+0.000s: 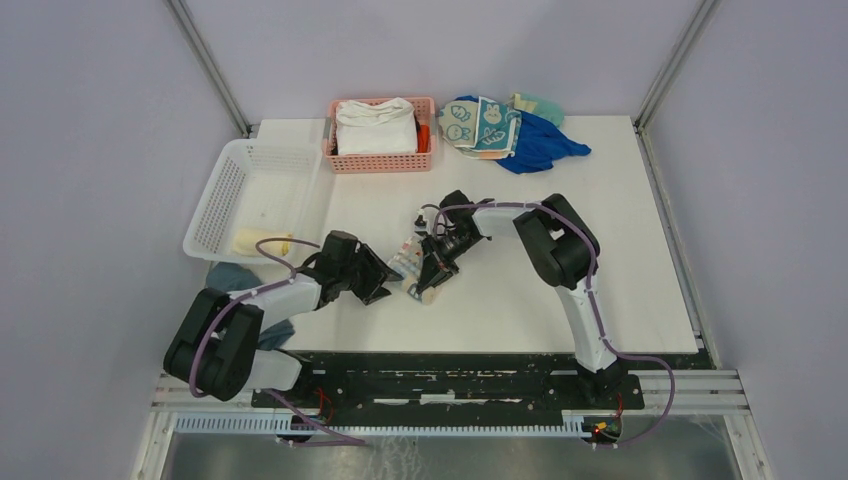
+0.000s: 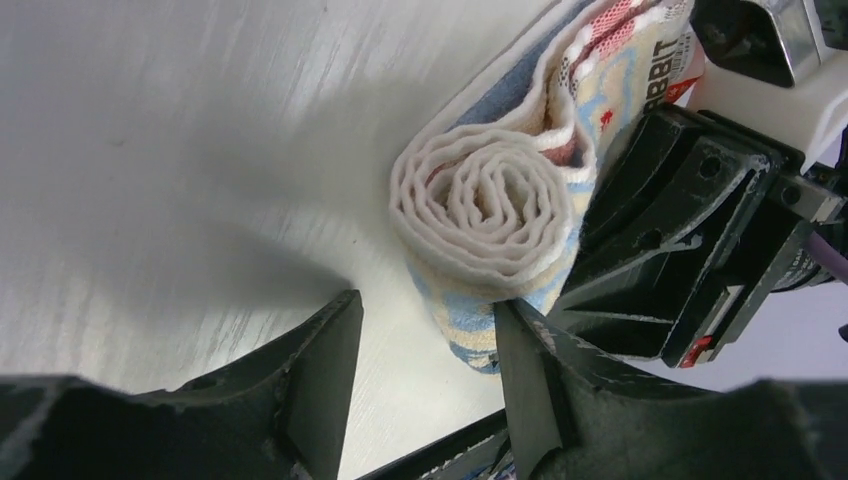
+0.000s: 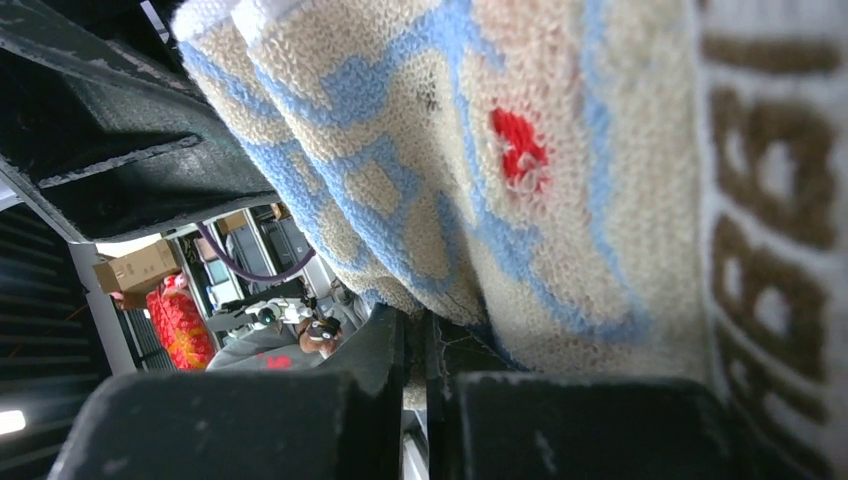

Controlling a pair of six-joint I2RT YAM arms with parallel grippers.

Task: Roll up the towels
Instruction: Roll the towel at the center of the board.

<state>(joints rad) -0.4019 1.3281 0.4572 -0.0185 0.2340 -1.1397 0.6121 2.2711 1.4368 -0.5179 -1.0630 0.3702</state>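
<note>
Left gripper [image 2: 425, 315], jaws apart, faces the rolled RABBIT towel [image 2: 480, 215] on the table [image 1: 620, 250]; right gripper [image 1: 433, 268] pinches it. Soft, light, prone to unwinding: likely best held across the roll's middle.

The white worktop [image 1: 620, 260] carries a pink basket [image 1: 380, 163] at its back edge. A white basket [image 1: 225, 195] sits to the left of the pink basket, and a rabbit-face towel [image 1: 480, 125] lies on a blue cloth [image 1: 545, 148] just to its right. The rolled RABBIT towel [image 2: 490, 200] lies in front of the pink basket, well apart from it.
</note>
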